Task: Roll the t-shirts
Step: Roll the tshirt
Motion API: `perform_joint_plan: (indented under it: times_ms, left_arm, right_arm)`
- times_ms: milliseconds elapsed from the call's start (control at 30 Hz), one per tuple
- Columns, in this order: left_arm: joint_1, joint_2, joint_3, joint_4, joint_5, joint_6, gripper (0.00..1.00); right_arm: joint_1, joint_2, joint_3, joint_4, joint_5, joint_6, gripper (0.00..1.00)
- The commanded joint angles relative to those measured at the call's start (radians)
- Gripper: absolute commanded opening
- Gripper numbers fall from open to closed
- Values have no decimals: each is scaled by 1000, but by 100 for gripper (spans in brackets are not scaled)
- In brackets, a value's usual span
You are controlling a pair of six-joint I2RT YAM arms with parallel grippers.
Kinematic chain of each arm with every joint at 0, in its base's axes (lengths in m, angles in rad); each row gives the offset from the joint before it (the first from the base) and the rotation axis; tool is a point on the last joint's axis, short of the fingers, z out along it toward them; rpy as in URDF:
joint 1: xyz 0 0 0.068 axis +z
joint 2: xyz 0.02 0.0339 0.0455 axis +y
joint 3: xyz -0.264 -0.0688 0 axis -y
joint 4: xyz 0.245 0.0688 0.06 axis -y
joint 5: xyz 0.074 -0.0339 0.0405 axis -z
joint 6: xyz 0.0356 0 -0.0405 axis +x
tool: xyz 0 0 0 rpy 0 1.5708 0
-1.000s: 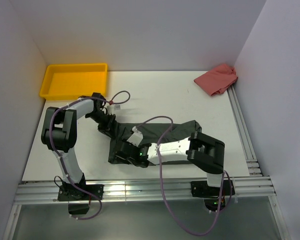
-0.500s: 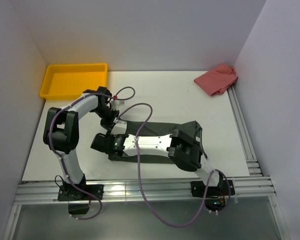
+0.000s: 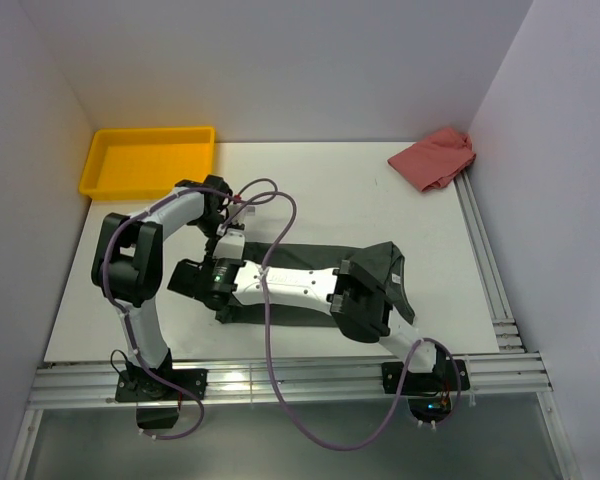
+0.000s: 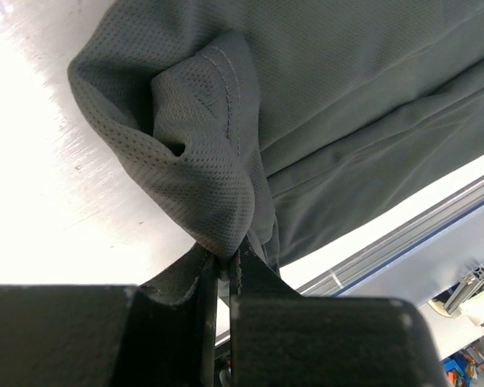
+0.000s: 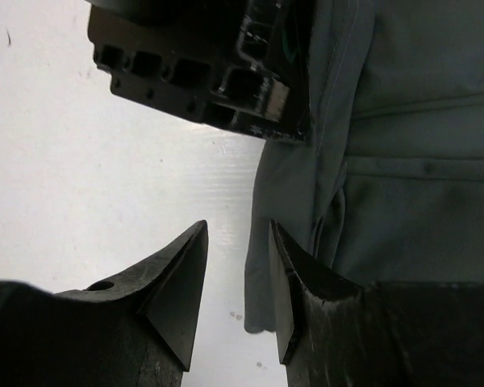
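- Charcoal-grey t-shirt (image 3: 320, 252) lies as a long band across the near middle of the table (image 3: 330, 190), partly under the right arm.
- We see the left jaws pressed together, pinching a bunched fold at the shirt's left end.
- We see the right jaws spread just beside that same edge, gripping nothing.
- Yellow tray (image 3: 145, 160) sits far left, red cloth (image 3: 435, 158) far right.

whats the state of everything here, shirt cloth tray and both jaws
t-shirt: folded into a long strip on the table, left end bunched
left jaws: shut on that bunched end
right jaws: open, holding nothing
red cloth: crumpled, far right corner
yellow tray: empty
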Motion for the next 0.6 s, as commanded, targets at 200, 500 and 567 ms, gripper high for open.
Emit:
perform_joint_plan:
  times_ms: [200, 500, 567]
  left_arm:
    - [-11, 6, 20, -22, -17, -22, 0]
    - [-17, 12, 21, -22, -21, -22, 0]
    - [-17, 12, 21, -22, -21, -22, 0]
  right_arm:
    - [-4, 132, 130, -107, 101, 0, 44]
    - [-15, 187, 191, -150, 104, -7, 44]
    - [-16, 193, 193, -149, 98, -11, 44]
